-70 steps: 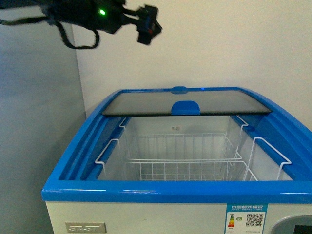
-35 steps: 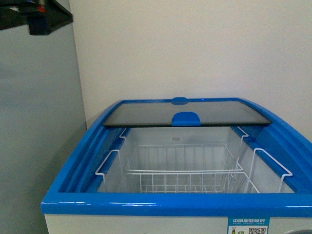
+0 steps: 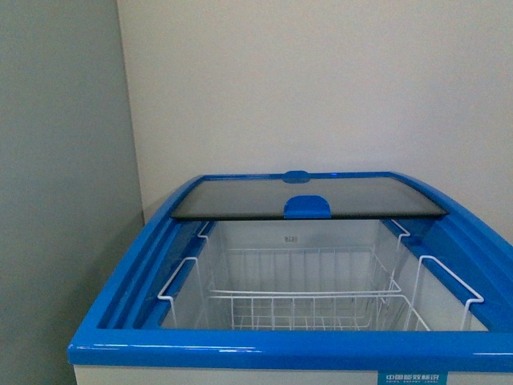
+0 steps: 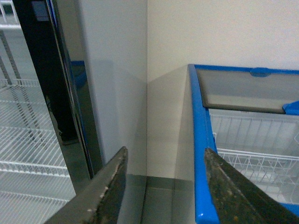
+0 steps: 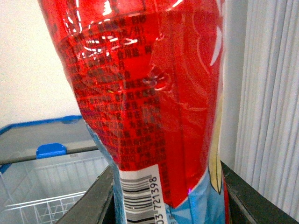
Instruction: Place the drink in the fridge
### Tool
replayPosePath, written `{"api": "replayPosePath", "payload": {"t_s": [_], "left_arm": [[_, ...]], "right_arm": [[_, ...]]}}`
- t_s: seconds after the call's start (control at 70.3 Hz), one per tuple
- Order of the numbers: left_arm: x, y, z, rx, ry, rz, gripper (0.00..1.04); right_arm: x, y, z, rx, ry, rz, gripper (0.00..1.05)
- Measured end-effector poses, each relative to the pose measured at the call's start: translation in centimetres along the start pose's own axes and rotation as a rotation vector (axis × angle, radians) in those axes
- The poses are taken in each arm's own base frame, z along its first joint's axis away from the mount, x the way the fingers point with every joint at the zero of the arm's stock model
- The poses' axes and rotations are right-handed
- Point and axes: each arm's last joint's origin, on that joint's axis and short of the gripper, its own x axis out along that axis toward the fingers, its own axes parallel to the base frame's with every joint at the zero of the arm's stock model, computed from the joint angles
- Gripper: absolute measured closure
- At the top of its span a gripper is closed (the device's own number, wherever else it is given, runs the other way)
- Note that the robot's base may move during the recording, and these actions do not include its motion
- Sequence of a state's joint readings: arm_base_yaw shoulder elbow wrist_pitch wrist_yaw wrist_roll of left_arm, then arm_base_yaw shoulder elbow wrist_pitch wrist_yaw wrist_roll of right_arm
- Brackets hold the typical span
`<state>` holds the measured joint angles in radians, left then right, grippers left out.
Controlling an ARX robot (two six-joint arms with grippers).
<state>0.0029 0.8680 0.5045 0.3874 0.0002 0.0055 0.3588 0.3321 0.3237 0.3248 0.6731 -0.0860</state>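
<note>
While the right fingers point(image 5: 96, 203) clamp the drink point(image 5: 149, 102) by its label, outside the fridge point(image 3: 280, 350) whose glass lid point(image 3: 240, 196) covers only the far end, the left fingers point(image 4: 107, 189) stand spread and empty beside its blue rim point(image 4: 201, 140).

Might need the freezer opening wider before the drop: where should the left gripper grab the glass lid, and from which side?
Grip the blue handle midway along the near edge of the glass lid, coming from above the open side. It is the one raised part on that flat pane. The left gripper is open.
</note>
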Motion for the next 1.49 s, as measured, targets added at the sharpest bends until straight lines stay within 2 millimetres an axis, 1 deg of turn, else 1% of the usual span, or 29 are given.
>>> {"api": "replayPosePath", "payload": {"t_s": [0.057,0.128,0.171,0.285,0.498,0.541,0.569,0.598,0.612,0.683,0.726,0.811,0.84,0.868,0.882,0.911,0.939,0.954,0.996,1.11,1.153,1.181,1.224,1.281,1.352,1.395,1.423,1.466,1.494], "left_arm": [[-0.6,0.0,-1.2,0.000,0.012,0.000,0.63],[-1.3,0.0,-2.9,0.000,0.034,-0.001,0.77],[-1.6,0.0,-3.4,0.000,0.037,-0.001,0.83],[-2.7,0.0,-4.6,-0.001,0.029,-0.002,1.02],[-4.2,-0.1,-6.6,-0.003,0.033,-0.001,1.02],[-4.5,-0.1,-6.9,-0.003,0.033,-0.001,1.02],[-4.7,-0.1,-7.1,-0.003,0.030,-0.001,1.02],[-4.8,-0.1,-7.2,-0.003,0.028,-0.002,1.02],[-5.0,-0.1,-7.3,-0.003,0.026,-0.002,1.02],[-5.3,-0.1,-7.6,-0.003,0.024,-0.002,1.02],[-5.6,-0.1,-7.9,-0.003,0.026,-0.002,1.02],[-6.0,-0.1,-8.3,-0.003,0.027,-0.001,1.02],[-6.2,-0.1,-8.4,-0.003,0.025,-0.001,1.02],[-6.3,-0.1,-8.5,-0.003,0.025,-0.001,1.02],[-6.4,-0.1,-8.6,-0.003,0.025,-0.001,1.02],[-6.5,-0.1,-8.8,-0.004,0.025,-0.002,1.02],[-6.6,-0.1,-8.8,-0.004,0.024,-0.002,0.99],[-6.6,-0.1,-8.9,-0.004,0.024,-0.002,0.96],[-6.7,-0.1,-8.9,-0.004,0.023,-0.002,0.90],[-6.7,-0.1,-8.9,-0.004,0.021,-0.002,0.69],[-6.7,-0.1,-8.9,-0.004,0.021,-0.002,0.58],[-6.7,-0.1,-8.9,-0.004,0.021,-0.001,0.51],[-6.7,-0.1,-8.9,-0.004,0.021,-0.001,0.44],[-6.7,-0.1,-8.9,-0.004,0.021,-0.001,0.37],[-6.7,-0.1,-8.9,-0.004,0.021,-0.002,0.25],[-6.7,-0.1,-8.9,-0.004,0.021,-0.002,0.19],[-6.7,-0.1,-8.9,-0.004,0.021,-0.002,0.13],[-6.7,-0.1,-8.9,-0.003,0.021,-0.001,0.07],[-6.7,-0.1,-8.9,-0.003,0.021,-0.002,0.07]], "right_arm": [[0.0,0.0,0.0,0.000,0.000,0.006,0.62],[0.0,0.0,0.0,0.000,0.000,0.007,0.62],[0.0,0.0,0.0,0.000,0.000,0.005,0.62],[0.0,0.0,0.0,0.000,0.000,0.001,0.62],[0.0,0.0,0.0,0.001,0.000,0.006,0.62],[0.3,0.1,0.1,-0.010,0.054,0.066,0.62],[0.5,-0.1,0.5,-0.046,0.138,0.154,0.62],[0.7,-0.1,0.7,-0.062,0.179,0.191,0.62],[0.9,-0.2,0.9,-0.079,0.230,0.234,0.62],[1.6,-0.6,0.8,-0.096,0.369,0.328,0.62],[2.9,-1.0,0.1,-0.088,0.446,0.383,0.62],[4.8,-1.4,0.1,-0.076,0.486,0.434,0.62],[6.1,-1.8,0.4,-0.084,0.486,0.438,0.62],[6.8,-2.1,0.7,-0.084,0.486,0.438,0.62],[7.8,-2.3,0.7,-0.087,0.495,0.436,0.62],[9.1,-2.8,0.8,-0.097,0.505,0.425,0.62],[9.7,-3.1,0.8,-0.104,0.513,0.426,0.62],[10.5,-3.4,0.9,-0.107,0.523,0.423,0.62],[11.4,-3.8,0.9,-0.118,0.533,0.427,0.62],[14.7,-4.3,1.0,-0.194,0.546,0.488,0.62],[16.2,-4.2,1.0,-0.243,0.540,0.531,0.62],[17.2,-4.0,1.0,-0.275,0.540,0.553,0.62],[18.2,-3.6,1.1,-0.315,0.532,0.579,0.62],[19.1,-3.1,1.1,-0.354,0.525,0.599,0.62],[20.6,-2.0,1.0,-0.444,0.510,0.641,0.62],[21.2,-1.5,0.8,-0.488,0.502,0.661,0.62],[21.9,-0.7,0.5,-0.553,0.497,0.691,0.62],[22.5,0.1,0.0,-0.613,0.497,0.722,0.62],[22.8,0.5,-0.2,-0.653,0.494,0.743,0.62]]}}
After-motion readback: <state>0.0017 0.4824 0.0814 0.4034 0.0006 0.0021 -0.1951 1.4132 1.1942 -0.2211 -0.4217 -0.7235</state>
